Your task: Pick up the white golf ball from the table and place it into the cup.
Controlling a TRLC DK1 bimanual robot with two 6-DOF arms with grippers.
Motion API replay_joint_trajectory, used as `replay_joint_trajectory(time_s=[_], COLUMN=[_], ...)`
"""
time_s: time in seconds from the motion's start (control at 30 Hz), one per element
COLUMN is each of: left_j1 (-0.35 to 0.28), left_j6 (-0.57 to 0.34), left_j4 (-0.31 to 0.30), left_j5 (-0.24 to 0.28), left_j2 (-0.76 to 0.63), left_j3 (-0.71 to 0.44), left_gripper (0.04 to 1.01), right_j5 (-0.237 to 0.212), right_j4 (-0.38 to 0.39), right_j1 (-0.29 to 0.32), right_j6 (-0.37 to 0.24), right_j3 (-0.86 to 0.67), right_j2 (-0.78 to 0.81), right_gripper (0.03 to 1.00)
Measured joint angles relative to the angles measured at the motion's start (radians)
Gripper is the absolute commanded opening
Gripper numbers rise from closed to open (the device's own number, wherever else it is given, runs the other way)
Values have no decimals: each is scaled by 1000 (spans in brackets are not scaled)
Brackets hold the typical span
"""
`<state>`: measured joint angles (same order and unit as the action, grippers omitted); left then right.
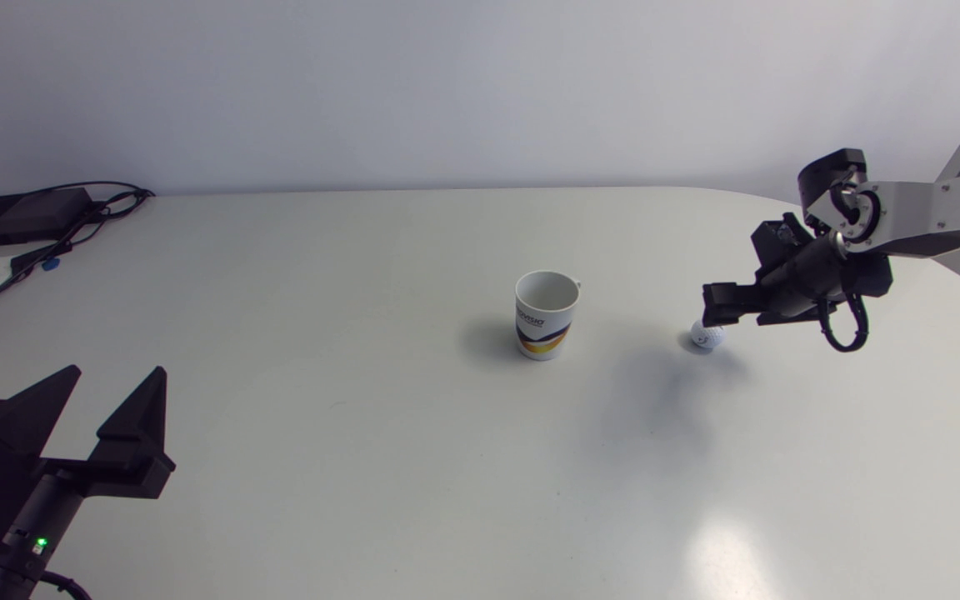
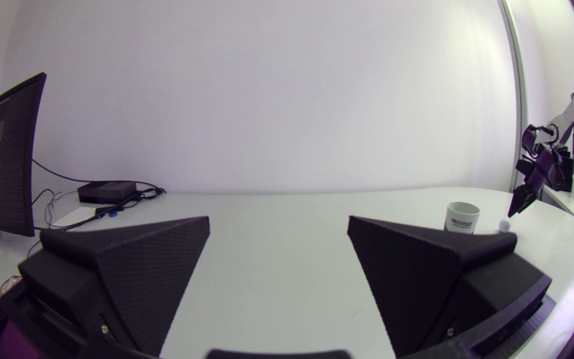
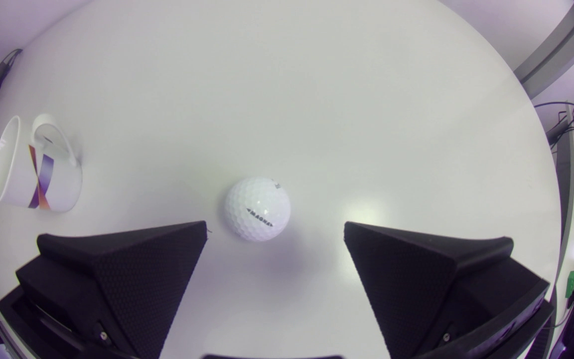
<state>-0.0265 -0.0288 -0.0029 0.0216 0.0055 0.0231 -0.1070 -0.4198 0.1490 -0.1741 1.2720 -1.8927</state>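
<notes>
Edges of the head view cut off most of the left arm. Its left gripper point(image 1: 116, 372) is seen spread wide, with nothing held. The cup point(image 1: 545, 315) stands upright at the middle of the tabletop point(image 1: 363, 467), its handle mostly hidden behind its body. Further right, the white golf ball point(image 1: 707, 335) rests on the tabletop, partly covered from above by the right gripper point(image 3: 275, 225). In the right wrist view its fingers are seen wide apart. The ball lies just ahead of the tips, nearer one finger and touched by neither.
</notes>
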Motion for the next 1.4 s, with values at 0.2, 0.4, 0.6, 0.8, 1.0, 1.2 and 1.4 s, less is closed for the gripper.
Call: replay_joint_trajectory(time_s=[0.2, 0.4, 0.6, 0.8, 1.0, 1.2, 1.4], left_j1=[0, 0, 0, 0, 0, 0, 0], left_j6=[0, 0, 0, 0, 0, 0, 0], left_j4=[0, 0, 0, 0, 0, 0, 0], left_j5=[0, 0, 0, 0, 0, 0, 0], left_j2=[0, 0, 0, 0, 0, 0, 0], left_j3=[0, 0, 0, 0, 0, 0, 0], left_gripper=[992, 992, 992, 992, 992, 992, 992], right_j5=[3, 7, 32, 41, 53, 55, 55], right_j4=[0, 3, 16, 18, 18, 18, 18], right_j1=[-25, -52, -73, -76, -75, -69, -50], right_j6=[-3, -3, -3, -3, -2, -2, -2], right_j3=[7, 7, 7, 29, 76, 99, 100], right_j2=[-48, -63, -81, -127, -147, -171, -181], right_gripper=[969, 969, 966, 966, 966, 966, 930])
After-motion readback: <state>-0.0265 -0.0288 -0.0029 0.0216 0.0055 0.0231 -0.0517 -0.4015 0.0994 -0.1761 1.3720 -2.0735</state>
